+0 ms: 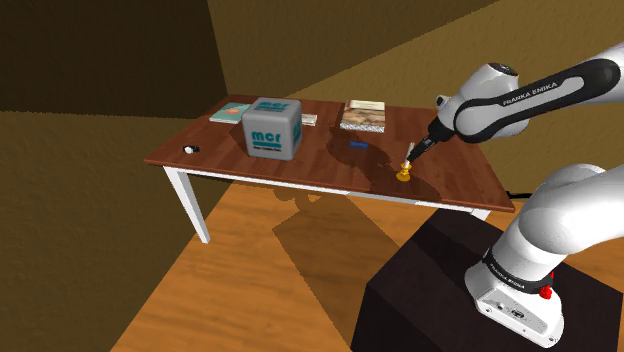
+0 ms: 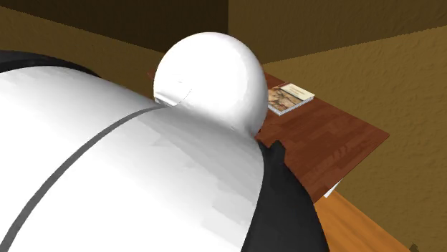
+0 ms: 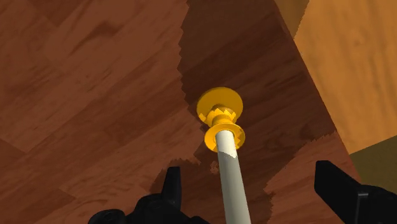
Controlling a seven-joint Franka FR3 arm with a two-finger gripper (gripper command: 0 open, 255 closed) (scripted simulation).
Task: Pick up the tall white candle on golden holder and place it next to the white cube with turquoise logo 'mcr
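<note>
**Ana:** When you look along the gripper (image 3: pixel 251 175), what do you see?

**Ben:** Its two black fingers (image 3: pixel 173 184) are wide apart. The white candle (image 3: pixel 232 181) comes up between them. It is closer to one finger than the other, but no finger touches it.

**Ana:** So nothing is held?

**Ben:** Nothing. The candle stands in its gold holder (image 3: pixel 219 118), and the holder sits on the brown wood table (image 3: pixel 95 76). The table's edge and the orange floor (image 3: pixel 356 63) are near the holder.

**Ana:** Where on the table is it?

**Ben:** In the shoulder view it is close to the front edge, toward that view's right end. The gripper is beside the candle, with its fingertips below the candle's top. It comes down at a slant from the white arm (image 1: pixel 520 100).

**Ana:** And the cube?

**Ben:** The grey-white cube (image 1: pixel 272 128) has blue-green letters "mcr" on it. It is well apart from the candle, toward the shoulder view's left.

**Ana:** What else is on the table?

**Ben:** A picture book (image 1: pixel 362 115) lies at the back edge, behind the candle. A blue-green book (image 1: pixel 230 112) lies behind the cube. A small blue thing (image 1: pixel 357 145) lies between the cube and the candle. A tiny black and white thing (image 1: pixel 190 149) is near the left end.

**Ana:** And the second exterior view?

**Ben:** The big white arm is right in front of the camera. Past it you see a corner of the table and the picture book.
</note>
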